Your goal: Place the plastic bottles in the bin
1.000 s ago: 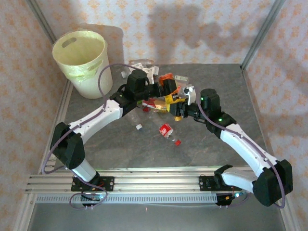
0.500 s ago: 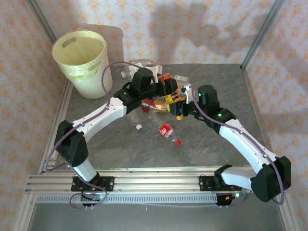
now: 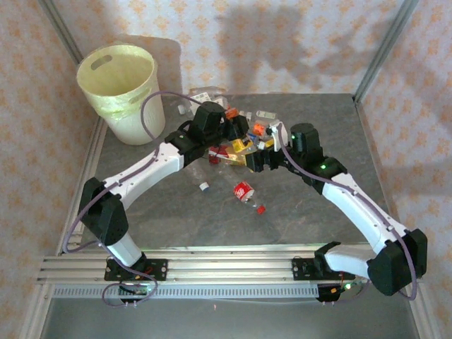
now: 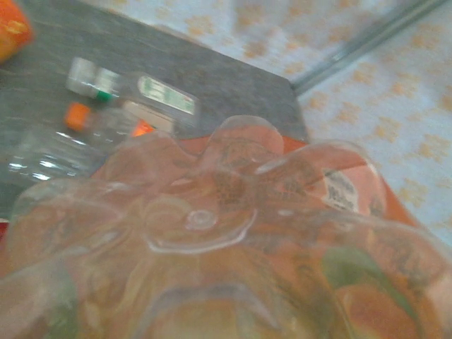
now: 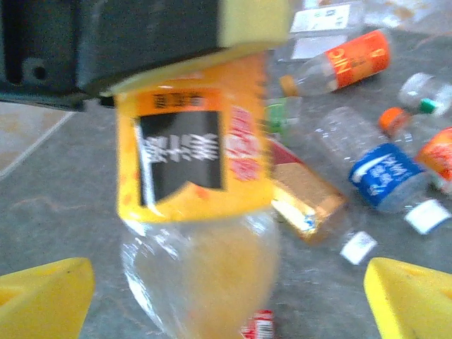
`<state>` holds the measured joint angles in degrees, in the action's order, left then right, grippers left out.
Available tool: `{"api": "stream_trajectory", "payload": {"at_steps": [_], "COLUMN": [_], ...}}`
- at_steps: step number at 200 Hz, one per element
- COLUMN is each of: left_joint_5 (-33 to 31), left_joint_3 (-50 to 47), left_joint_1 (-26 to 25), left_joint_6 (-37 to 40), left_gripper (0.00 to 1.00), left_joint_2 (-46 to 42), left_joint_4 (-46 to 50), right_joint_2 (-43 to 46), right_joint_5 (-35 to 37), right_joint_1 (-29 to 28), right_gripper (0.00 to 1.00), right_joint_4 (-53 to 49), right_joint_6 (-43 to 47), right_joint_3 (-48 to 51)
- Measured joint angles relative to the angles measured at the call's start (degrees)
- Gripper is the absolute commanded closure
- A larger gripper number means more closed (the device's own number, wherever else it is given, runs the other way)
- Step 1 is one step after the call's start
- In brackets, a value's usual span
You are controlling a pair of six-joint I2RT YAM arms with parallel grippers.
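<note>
A clear bottle with a yellow-orange label hangs over the middle of the table between my two grippers. My left gripper is shut on it. In the right wrist view its yellow pad presses on the top of the label of that bottle. The bottle's clear base hides the left fingers in the left wrist view. My right gripper stands wide open, its yellow fingertips apart from the bottle on both sides. The cream bin stands at the far left corner.
Several loose bottles lie behind the grippers: an orange-labelled one, a blue-labelled one and a crushed gold one. A red-labelled bottle, a red cap and a small white cap lie nearer the arms.
My right gripper has opened and let go of the yellow-orange bottle. My left gripper has closed on that bottle, which has shifted slightly back and left.
</note>
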<state>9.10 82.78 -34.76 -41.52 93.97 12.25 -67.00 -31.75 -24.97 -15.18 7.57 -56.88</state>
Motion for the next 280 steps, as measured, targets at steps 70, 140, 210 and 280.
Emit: {"api": "stream_trajectory", "payload": {"at_steps": [70,140,210,280], "left_joint_5": [-14.6,-26.0,-42.6,-50.1], "left_joint_3": [-0.9,-0.2,14.6,17.3], "left_joint_1": [1.2,2.0,4.6,17.8], "left_joint_6": [1.1,5.7,21.1,34.8], "left_gripper": [0.41,0.41,0.41,0.41], "left_joint_2": [-8.8,-15.9,-18.5,-15.3], "left_joint_4": [9.5,19.8,24.8,15.5], "right_joint_2": [2.2,-0.1,-2.8,-2.4], "right_joint_5": [20.7,33.5,34.8,34.8], "right_joint_1": [8.7,12.7,12.7,12.7], "right_gripper": [0.01,0.01,0.01,0.01], "right_joint_4": [13.8,17.2,16.7,15.3], "right_joint_6": [-9.6,-19.9,-22.0,-22.2], "right_joint_3": [9.1,11.9,12.1,12.1]}}
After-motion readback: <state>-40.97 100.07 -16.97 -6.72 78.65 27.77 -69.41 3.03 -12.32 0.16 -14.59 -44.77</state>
